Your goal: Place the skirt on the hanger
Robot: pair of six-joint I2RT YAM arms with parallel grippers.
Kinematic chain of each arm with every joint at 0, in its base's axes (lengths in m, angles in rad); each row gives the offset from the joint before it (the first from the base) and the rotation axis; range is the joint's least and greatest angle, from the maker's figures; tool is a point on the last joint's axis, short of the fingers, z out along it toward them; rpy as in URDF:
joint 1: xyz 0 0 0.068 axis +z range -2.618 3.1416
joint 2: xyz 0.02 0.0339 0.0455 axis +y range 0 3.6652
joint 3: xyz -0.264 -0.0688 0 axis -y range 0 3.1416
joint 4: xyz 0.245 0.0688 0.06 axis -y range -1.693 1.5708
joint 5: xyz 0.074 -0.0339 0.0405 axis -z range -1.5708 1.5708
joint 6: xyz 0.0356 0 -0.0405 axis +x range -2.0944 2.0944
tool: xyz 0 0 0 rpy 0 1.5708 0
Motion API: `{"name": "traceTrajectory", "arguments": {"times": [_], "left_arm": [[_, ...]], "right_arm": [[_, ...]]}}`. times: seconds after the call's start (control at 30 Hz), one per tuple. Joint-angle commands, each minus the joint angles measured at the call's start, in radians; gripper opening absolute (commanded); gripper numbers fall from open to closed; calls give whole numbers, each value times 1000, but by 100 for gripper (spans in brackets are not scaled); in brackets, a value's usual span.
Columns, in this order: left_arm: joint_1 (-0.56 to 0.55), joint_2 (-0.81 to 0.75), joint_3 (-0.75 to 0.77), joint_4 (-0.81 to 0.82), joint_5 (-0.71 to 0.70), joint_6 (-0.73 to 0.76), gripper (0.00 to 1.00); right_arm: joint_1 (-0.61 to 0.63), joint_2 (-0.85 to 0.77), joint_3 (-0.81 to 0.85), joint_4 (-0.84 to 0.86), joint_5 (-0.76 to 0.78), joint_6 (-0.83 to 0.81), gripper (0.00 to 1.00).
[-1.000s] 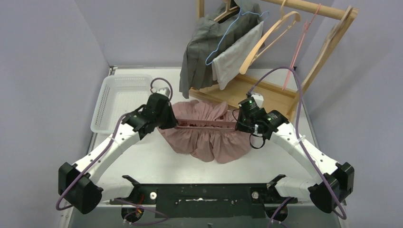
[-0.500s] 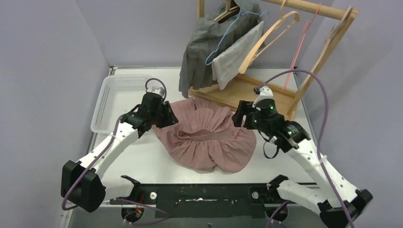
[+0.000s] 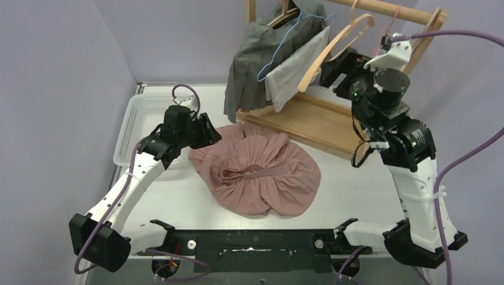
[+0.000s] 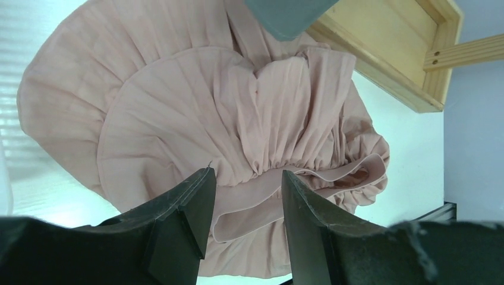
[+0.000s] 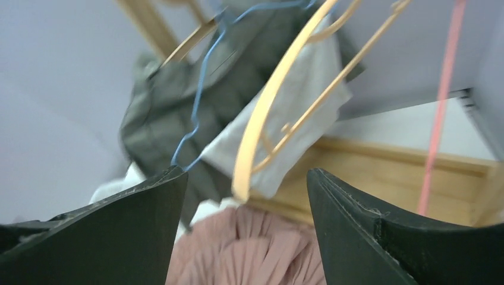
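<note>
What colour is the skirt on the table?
The skirt is dusty pink; left wrist view shows it best.

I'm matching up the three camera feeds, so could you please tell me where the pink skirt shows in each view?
Top external: pink skirt heaped mid-table, between the arms.
Left wrist: pink skirt fills most of the frame, beyond the open left gripper.
Right wrist: pink skirt shows only as a strip at bottom centre.
Shared landmark: wooden rack base, just behind the skirt.
</note>
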State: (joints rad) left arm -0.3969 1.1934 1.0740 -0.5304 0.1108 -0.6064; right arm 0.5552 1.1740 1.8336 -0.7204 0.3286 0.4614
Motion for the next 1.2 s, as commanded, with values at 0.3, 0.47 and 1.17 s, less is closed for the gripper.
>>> {"name": "traceTrajectory", "arguments": {"times": [0.3,0.47,1.17], "left_arm": [[10,-67,73,-9,48,35,46],[13,-62,78,-13,49,37,46],[23,-83,48,-11,37,30,47]], "right_arm": [[-542,264,293,-167,-35,-55,70],[-616,306,282,-132,-145,-86,65],[-656,316,218,-35,-363,-144,51]]}}
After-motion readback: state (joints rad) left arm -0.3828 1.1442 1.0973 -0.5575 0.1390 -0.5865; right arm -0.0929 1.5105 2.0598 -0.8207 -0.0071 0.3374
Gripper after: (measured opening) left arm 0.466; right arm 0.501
